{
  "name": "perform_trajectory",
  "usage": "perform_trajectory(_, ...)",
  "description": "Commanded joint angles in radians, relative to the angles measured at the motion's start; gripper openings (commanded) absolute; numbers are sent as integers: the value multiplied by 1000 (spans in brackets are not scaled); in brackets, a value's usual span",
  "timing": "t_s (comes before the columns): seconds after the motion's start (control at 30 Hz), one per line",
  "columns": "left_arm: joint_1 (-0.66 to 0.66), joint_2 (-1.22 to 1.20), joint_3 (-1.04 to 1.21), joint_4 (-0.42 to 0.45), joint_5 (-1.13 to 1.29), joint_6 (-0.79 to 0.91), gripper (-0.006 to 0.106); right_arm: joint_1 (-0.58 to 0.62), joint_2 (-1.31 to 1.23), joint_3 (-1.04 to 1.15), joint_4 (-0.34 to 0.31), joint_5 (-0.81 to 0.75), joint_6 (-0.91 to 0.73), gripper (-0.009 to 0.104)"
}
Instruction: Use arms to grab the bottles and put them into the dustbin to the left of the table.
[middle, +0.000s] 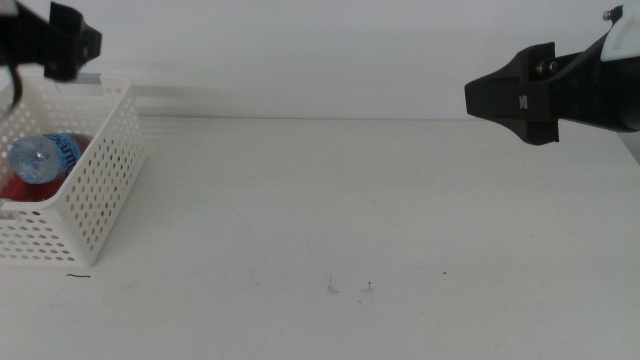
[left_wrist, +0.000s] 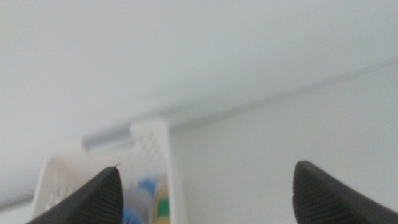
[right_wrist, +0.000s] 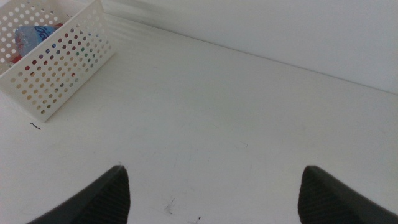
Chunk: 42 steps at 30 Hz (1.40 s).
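Bottles lay inside the white dustbin (middle: 95, 190) at the frame's left edge; the blue-capped water bottle (middle: 45, 155) rested on the red can (middle: 20, 188); the left gripper (left_wrist: 205, 193) hung above, jaws apart; the right gripper (right_wrist: 211, 193) waited upper right, jaws apart.

Bright, even light washes the white table (middle: 330, 200) nearly flat, with only faint, soft shadows beside the dustbin (middle: 95, 200). The left wrist view is hazy and out of focus throughout; the middle and right wrist views stay fairly sharp.
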<state>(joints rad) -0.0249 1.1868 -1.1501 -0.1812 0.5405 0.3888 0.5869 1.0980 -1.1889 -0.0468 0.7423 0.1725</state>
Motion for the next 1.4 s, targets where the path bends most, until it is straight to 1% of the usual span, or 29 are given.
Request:
perform_trajectory(0.0,-56,-142,139,-11,-162,-12,93,5,-6,-7,-2,-9,-9,90)
perform_trajectory(0.1,-75,-236,229,-11,-214,-59,93,5,-6,-7,-2,-9,-9,90)
perform_trajectory(0.4,-75,-317,239,-14,-149,-64,93,5,-6,-7,-2,-9,-9,90)
perform_trajectory(0.5,-75,-327,239,16,-153,-64,93,5,-6,-7,-2,-9,-9,90)
perform_trajectory(0.67,-75,-327,239,16,-160,-64,93,5,-6,-7,-2,-9,-9,90)
perform_trajectory(0.7,-75,-327,239,16,-160,-64,93,5,-6,1,3,-7,-9,90)
perform_trajectory(0.77,-75,-327,239,16,-160,-64,93,1,-11,12,47,-7,-9,90)
perform_trajectory(0.83,-75,-327,239,16,-160,-64,93,-13,-32,45,41,-16,-9,90)
perform_trajectory(0.87,-75,-327,246,16,-157,-64,93,-23,-44,63,28,-24,-9,90)
perform_trajectory(0.93,-75,-340,274,-2,-166,-64,93,-72,-81,133,-8,-81,-9,90)
perform_trajectory(0.97,-75,-362,307,-14,-188,-64,93,-101,-101,179,-15,-114,-9,90)
perform_trajectory(1.0,-75,-400,352,-20,-214,-64,93,-143,-131,229,-17,-156,-9,90)
perform_trajectory(1.13,-75,-593,554,2,-254,-64,93,-329,-280,444,-12,-317,-9,90)
perform_trajectory(1.23,-75,-749,710,-2,-282,-64,93,-421,-418,603,17,-357,-9,90)
perform_trajectory(1.3,-75,-853,804,-2,-282,-64,93,-442,-540,709,47,-355,-9,90)
perform_trajectory(1.37,-73,-947,873,-3,-280,-64,93,-446,-649,794,54,-355,-9,90)
